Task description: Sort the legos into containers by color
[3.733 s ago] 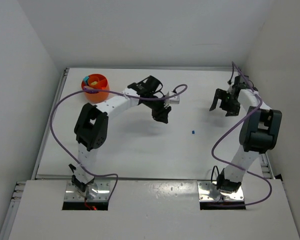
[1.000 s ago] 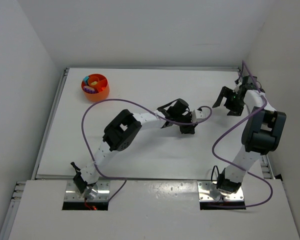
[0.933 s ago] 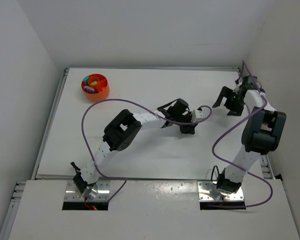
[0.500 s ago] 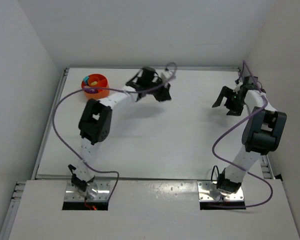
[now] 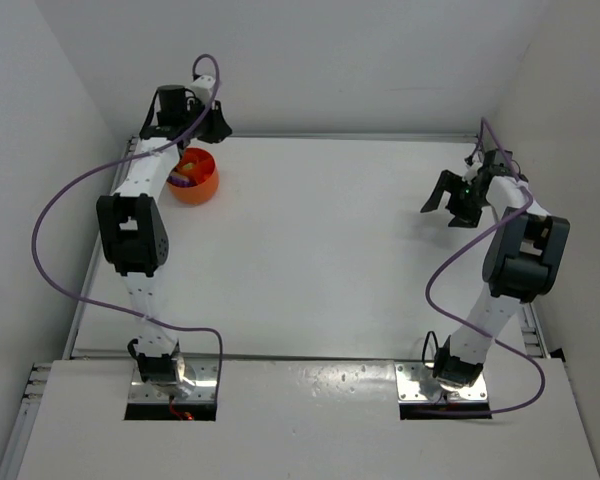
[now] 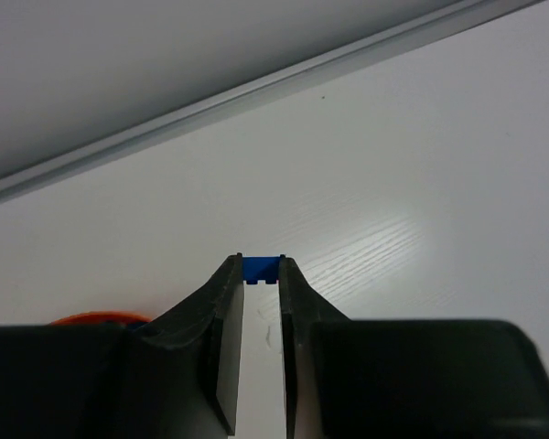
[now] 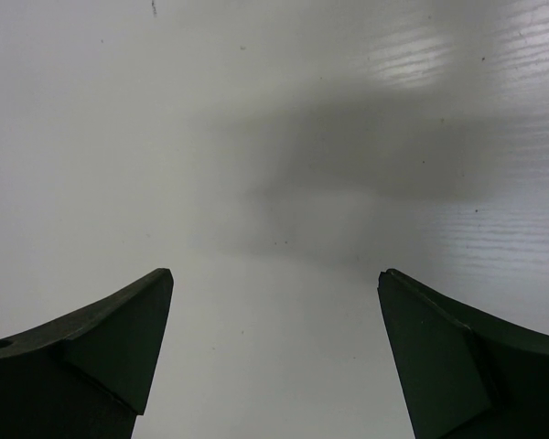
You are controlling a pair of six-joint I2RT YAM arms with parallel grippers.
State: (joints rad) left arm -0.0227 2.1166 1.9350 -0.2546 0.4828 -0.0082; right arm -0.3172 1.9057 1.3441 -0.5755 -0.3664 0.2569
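A small blue lego (image 6: pixel 262 268) is pinched between the tips of my left gripper (image 6: pixel 261 272), which is shut on it. In the top view my left gripper (image 5: pixel 217 127) hangs at the back left corner, just behind and above the orange bowl (image 5: pixel 202 186). An orange sliver of that bowl (image 6: pixel 93 319) shows at the lower left of the left wrist view. The arm partly hides the coloured legos (image 5: pixel 181 181) lying in the bowl. My right gripper (image 5: pixel 445 206) hovers at the back right, open (image 7: pixel 274 279), with only bare white table between its fingers.
White walls rise close behind and on both sides of the table (image 5: pixel 310 260). A metal rail (image 6: pixel 284 80) runs along the table's back edge, just beyond my left gripper. Purple cables loop off both arms.
My left arm has swung from the middle of the table to the back left corner by the orange bowl, carrying the blue lego. The right gripper has barely shifted.
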